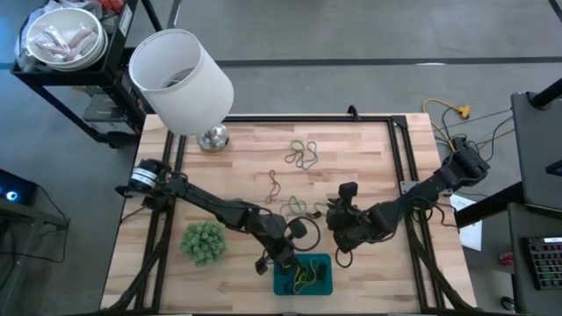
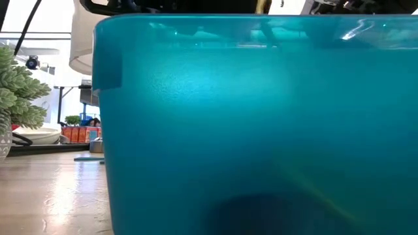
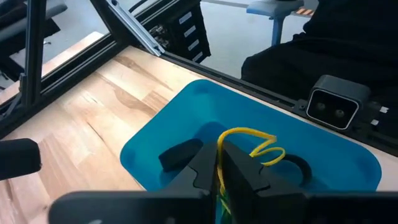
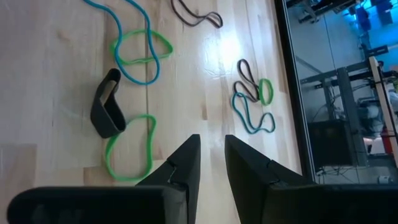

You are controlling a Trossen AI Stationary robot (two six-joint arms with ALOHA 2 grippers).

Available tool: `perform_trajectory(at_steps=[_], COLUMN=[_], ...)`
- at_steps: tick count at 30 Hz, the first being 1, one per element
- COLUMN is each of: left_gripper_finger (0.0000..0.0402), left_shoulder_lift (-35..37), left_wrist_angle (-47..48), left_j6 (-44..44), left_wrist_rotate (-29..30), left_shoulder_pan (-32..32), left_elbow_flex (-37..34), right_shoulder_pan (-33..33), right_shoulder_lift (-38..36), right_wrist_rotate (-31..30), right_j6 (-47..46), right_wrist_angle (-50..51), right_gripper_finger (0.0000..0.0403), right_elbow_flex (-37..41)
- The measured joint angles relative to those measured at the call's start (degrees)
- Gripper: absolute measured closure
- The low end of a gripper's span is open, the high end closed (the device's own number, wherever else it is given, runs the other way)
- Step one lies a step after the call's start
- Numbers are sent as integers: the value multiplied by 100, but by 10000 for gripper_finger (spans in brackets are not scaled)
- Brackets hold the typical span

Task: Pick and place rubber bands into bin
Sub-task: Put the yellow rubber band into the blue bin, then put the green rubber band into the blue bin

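The left gripper point(image 3: 219, 163) is clamped on a thin yellow rubber band point(image 3: 252, 144), a floppy loop hanging over the shallow teal bin point(image 3: 155, 130) directly below it. The right gripper point(image 4: 211, 155) hovers with fingers apart; green rubber bands point(image 4: 130, 149) lie on the table point(image 4: 50, 93) just ahead of it.

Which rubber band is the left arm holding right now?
The yellow rubber band, pinched between the left gripper's shut fingers above the teal bin. The other bands lie loose on the table or in the bin.
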State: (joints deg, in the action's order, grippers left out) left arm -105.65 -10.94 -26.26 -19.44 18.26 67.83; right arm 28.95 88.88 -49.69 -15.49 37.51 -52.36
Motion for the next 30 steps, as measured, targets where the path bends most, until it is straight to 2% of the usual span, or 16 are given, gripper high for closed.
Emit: perform_trajectory(at_steps=[10,15,23,28,30], left_gripper_finger=[276,234,205,202,202], left_shoulder_lift=[0,-1,0,0,0], left_wrist_angle=[-2,-2,224,243,221], left_j6=[2,43,391,361,343], left_wrist_rotate=[4,13,-30,-496,-514], left_shoulder_pan=[0,0,-2,-4,-7], left_elbow_flex=[-4,-4,-11,4,4], right_shoulder_pan=[2,0,0,0,0], right_shoulder_lift=[0,0,0,0,0], right_wrist_rotate=[4,4,20,20,20], right_j6=[0,-64,-66,-66,-66], right_wrist_angle=[-5,-6,-16,-33,-34], right_gripper_finger=[335,335,335,335,335], right_elbow_flex=[0,0,0,0,0])
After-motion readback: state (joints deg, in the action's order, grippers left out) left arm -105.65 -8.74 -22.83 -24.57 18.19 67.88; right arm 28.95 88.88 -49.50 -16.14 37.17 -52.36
